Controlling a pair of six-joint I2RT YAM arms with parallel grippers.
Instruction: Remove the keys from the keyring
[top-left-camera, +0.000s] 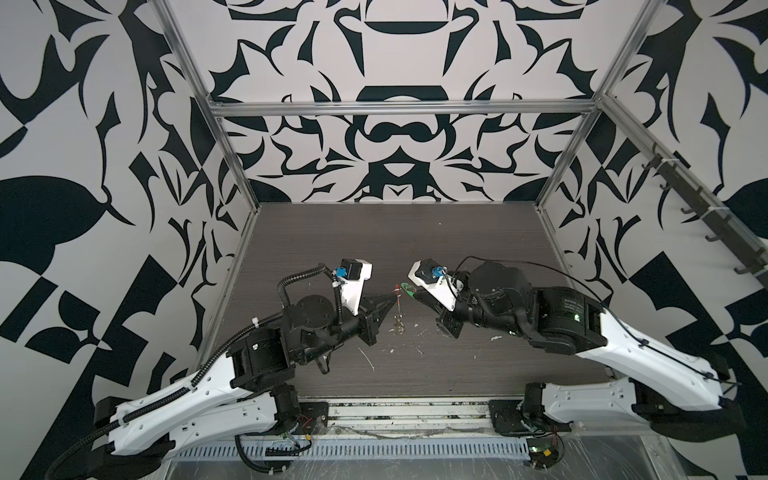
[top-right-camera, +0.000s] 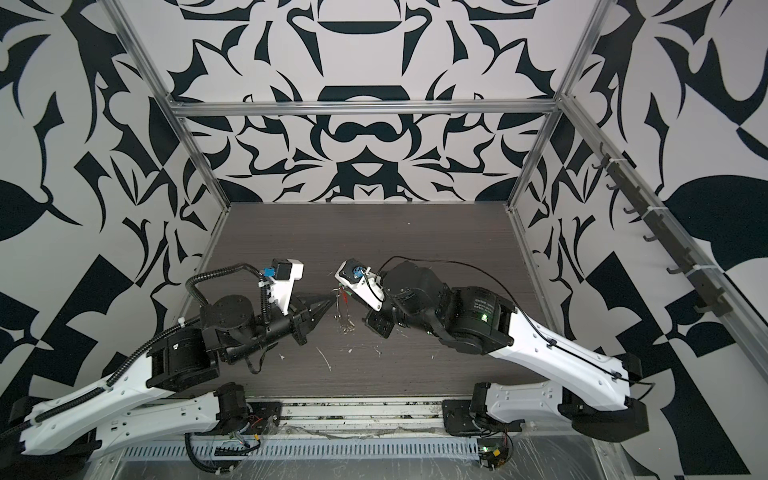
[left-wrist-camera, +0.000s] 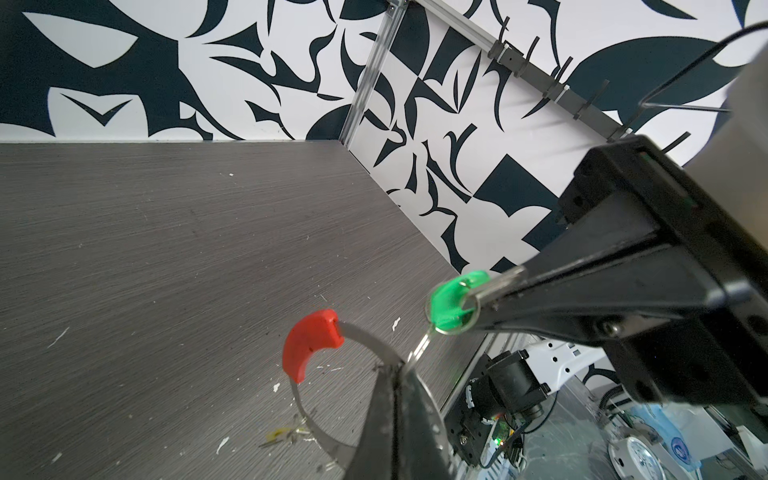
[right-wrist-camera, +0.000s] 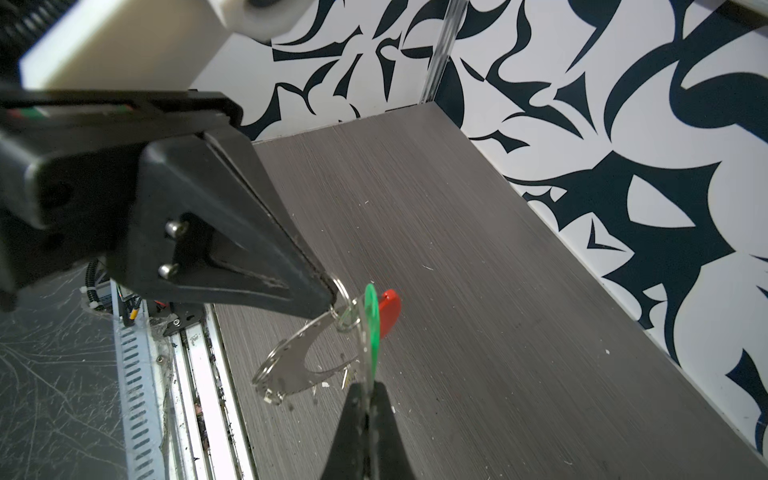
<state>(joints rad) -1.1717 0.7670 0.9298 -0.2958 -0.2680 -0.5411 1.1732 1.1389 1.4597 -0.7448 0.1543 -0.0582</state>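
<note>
My left gripper (left-wrist-camera: 395, 370) is shut on the keyring (left-wrist-camera: 307, 419), a thin grey hoop with a red sleeve (left-wrist-camera: 309, 343), held above the table. My right gripper (right-wrist-camera: 368, 388) is shut on the green-tagged key (right-wrist-camera: 371, 324), close beside the left fingertips (right-wrist-camera: 320, 291). A small split ring (left-wrist-camera: 419, 349) links the green tag (left-wrist-camera: 451, 301) to the hoop right at the left grip. A yellow-tagged key (left-wrist-camera: 282, 434) lies blurred by the hoop's low end; whether it is threaded on cannot be told. In both top views the grippers (top-left-camera: 394, 297) (top-right-camera: 332, 296) meet at mid-table, with the hoop (top-left-camera: 400, 309) hanging down.
White flecks of debris (top-left-camera: 368, 359) are scattered over the dark wood-grain table (top-left-camera: 415, 232). Patterned walls with metal frame posts (top-left-camera: 232, 166) close in the back and sides. A rail of hooks (top-left-camera: 690, 195) runs along the right wall.
</note>
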